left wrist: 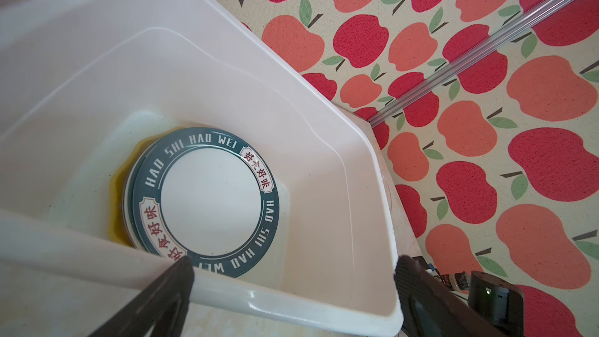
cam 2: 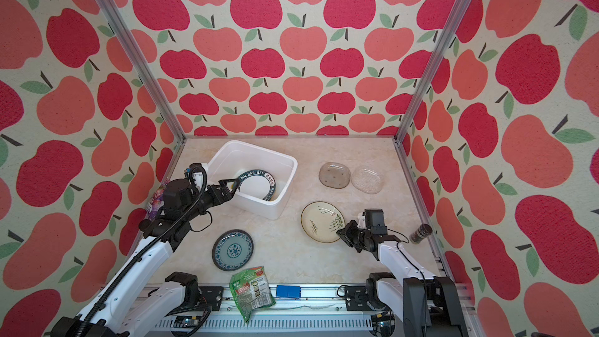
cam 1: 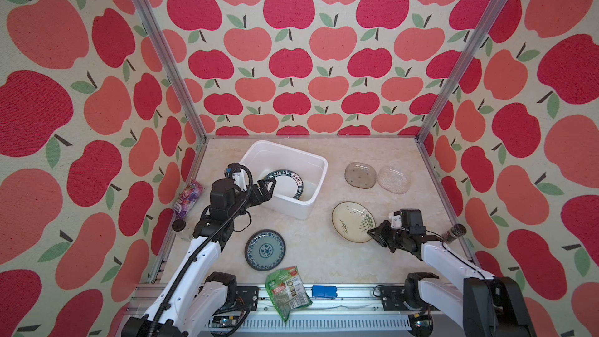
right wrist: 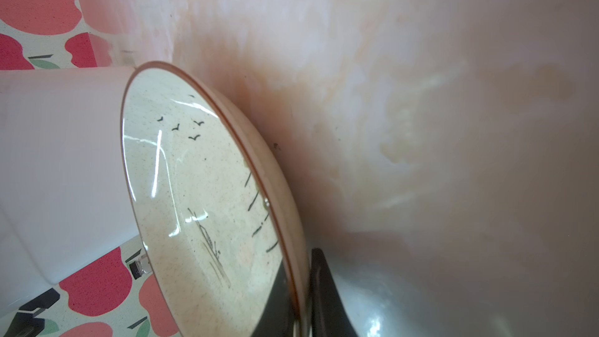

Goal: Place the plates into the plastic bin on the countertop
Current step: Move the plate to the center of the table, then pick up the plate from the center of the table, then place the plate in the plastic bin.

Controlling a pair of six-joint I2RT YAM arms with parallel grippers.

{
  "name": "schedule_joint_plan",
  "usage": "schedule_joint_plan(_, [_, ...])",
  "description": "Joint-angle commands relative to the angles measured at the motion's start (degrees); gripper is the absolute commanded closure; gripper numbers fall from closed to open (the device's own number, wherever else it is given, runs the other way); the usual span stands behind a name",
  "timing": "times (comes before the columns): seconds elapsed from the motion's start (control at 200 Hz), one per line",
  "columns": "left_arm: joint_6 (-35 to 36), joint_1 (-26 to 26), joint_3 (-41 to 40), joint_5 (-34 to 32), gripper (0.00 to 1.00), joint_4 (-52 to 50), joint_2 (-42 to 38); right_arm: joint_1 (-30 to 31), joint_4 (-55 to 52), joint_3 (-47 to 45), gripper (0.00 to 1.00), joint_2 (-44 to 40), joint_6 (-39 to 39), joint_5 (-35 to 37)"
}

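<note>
**Operator:** Report pincer status.

**Arm:** My pincer (left wrist: 293,262) stands spread wide. One finger (left wrist: 176,275) crosses the near rim of the plastic bin (left wrist: 97,59). The other sits just outside the bin's corner.

**Operator:** Bin contents?

**Arm:** One stack, lying on the bin floor. Top item: a white plate (left wrist: 210,202) with a dark green rim lettered HAO SHI HAO WEI. A second green-rimmed plate (left wrist: 128,196) shows just beneath it. Lowest: a yellow plate (left wrist: 116,222), edge only.

**Operator:** Surroundings?

**Arm:** Beige countertop (left wrist: 48,312) beside the bin. Apple wallpaper (left wrist: 486,157) and an aluminium rail (left wrist: 486,48) lie beyond.
</note>
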Motion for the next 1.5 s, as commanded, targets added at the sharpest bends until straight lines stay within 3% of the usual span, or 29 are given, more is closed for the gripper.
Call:
schedule_joint_plan(0.0, [-1.19,0.66,-1.54,0.84,0.01,-1.82,0.18,0.38,-3.56,-2.15,1.0,1.65,1.64,4.07])
schedule_joint_plan(0.205, [-1.18,0.9,-0.6,0.97,0.01,-2.34,0.41,1.73,-6.35,0.02,1.0,-0.37,1.7,4.76])
schedule_joint_plan(0.525, [-1.13,3.21,3.47,1.79,0.01,-4.34,0.09,4.21,-24.41,12.21,1.0,-18.0,1.79,13.48])
schedule_joint_plan(0.865, [0.0,8.0,10.81,4.34,0.01,-6.18,1.64,4.34,-31.2,28.0,1.0,-18.45,-0.22,16.45])
schedule_joint_plan(1.076, [1.46,13.56,14.31,5.98,0.01,-9.53,2.59,4.93,-29.72,41.8,1.0,-11.28,-2.51,17.55])
schedule_joint_plan(1.236, [0.24,17.54,13.79,7.66,0.01,-7.84,3.4,9.29,-25.13,50.86,1.0,-1.8,-3.62,19.03])
schedule_joint_plan(1.376, [-3.91,17.88,10.21,2.29,0.01,-4.63,2.75,14.96,-20.11,57.47,1.0,6.43,-3.36,21.08])
schedule_joint_plan(1.496, [-3.64,17.92,10.63,-2.02,0.01,-7.83,1.31,18.85,-19.29,66.98,1.0,14.71,-3.45,22.23])
